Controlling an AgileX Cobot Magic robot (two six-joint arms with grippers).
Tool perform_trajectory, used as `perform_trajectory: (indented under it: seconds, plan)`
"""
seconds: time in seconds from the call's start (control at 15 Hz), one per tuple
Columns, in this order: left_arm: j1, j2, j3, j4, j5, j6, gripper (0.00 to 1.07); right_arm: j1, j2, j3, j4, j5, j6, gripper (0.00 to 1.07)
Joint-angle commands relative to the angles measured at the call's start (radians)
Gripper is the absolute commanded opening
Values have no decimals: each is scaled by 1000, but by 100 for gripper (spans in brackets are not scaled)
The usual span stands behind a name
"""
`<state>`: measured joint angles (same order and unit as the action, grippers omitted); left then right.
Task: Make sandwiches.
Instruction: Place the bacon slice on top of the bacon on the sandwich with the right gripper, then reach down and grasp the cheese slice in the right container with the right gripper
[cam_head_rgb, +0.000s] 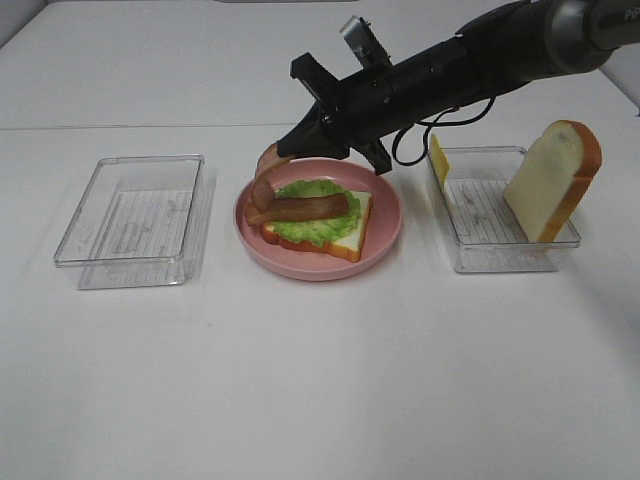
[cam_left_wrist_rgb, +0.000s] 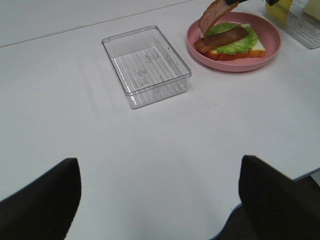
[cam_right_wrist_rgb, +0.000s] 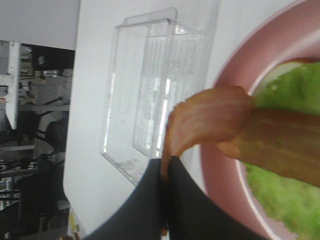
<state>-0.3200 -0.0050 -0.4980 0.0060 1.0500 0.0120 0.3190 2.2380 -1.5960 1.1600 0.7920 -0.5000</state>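
Note:
A white bread slice (cam_head_rgb: 340, 243) with orange-brown crust lies on the round pink plate (cam_head_rgb: 390, 235), topped with ruffled green lettuce (cam_head_rgb: 310, 228) and one reddish-brown bacon strip (cam_head_rgb: 300, 208). My right gripper (cam_head_rgb: 287, 150) reaches in from the upper right and is shut on a second bacon strip (cam_head_rgb: 264, 180). That strip hangs bent over the plate's far left side, its lower end touching the lying strip. The right wrist view shows the fingers (cam_right_wrist_rgb: 150, 210) pinching this strip (cam_right_wrist_rgb: 210, 117). My left gripper (cam_left_wrist_rgb: 160, 205) is open and empty, well above bare table.
An empty clear tray (cam_head_rgb: 135, 215) stands left of the plate. A clear tray (cam_head_rgb: 500, 250) on the right holds an upright bread slice (cam_head_rgb: 555, 180) and a yellow cheese slice (cam_head_rgb: 438, 160). White table in front.

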Motion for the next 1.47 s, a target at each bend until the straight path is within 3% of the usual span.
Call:
perform_trajectory:
  seconds: [0.07, 0.47, 0.73, 0.93, 1.0, 1.07, 1.13, 1.2, 1.47]
  plan:
    - [-1, -22, 0, -6, -5, -2, 81, -3, -17, -3, -141, -11, 84, 0]
    - [-1, -22, 0, -6, -5, -2, 81, -3, -86, -3, -447, -60, 263, 0]
    - [-1, -22, 0, -6, -5, -2, 81, -2, -86, -3, -541, -47, 300, 1]
    - [-1, -22, 0, -6, -5, -2, 81, -2, -86, -3, -564, -38, 300, 19]
    - [-1, -22, 0, -6, -5, -2, 81, -2, -86, -3, -564, -22, 300, 33]
    - [-1, -22, 0, -6, -5, -2, 81, -2, -86, -3, -564, -11, 299, 39]
    - [-1, -22, 0, -6, -5, -2, 81, -2, -86, -4, -564, 12, 291, 58]
    - [-1, -22, 0, -6, -5, -2, 81, -2, -87, -4, -564, 28, 267, 65]
    - [-1, -22, 0, -6, -5, -2, 81, -2, -136, -84, -606, 93, 239, 66]
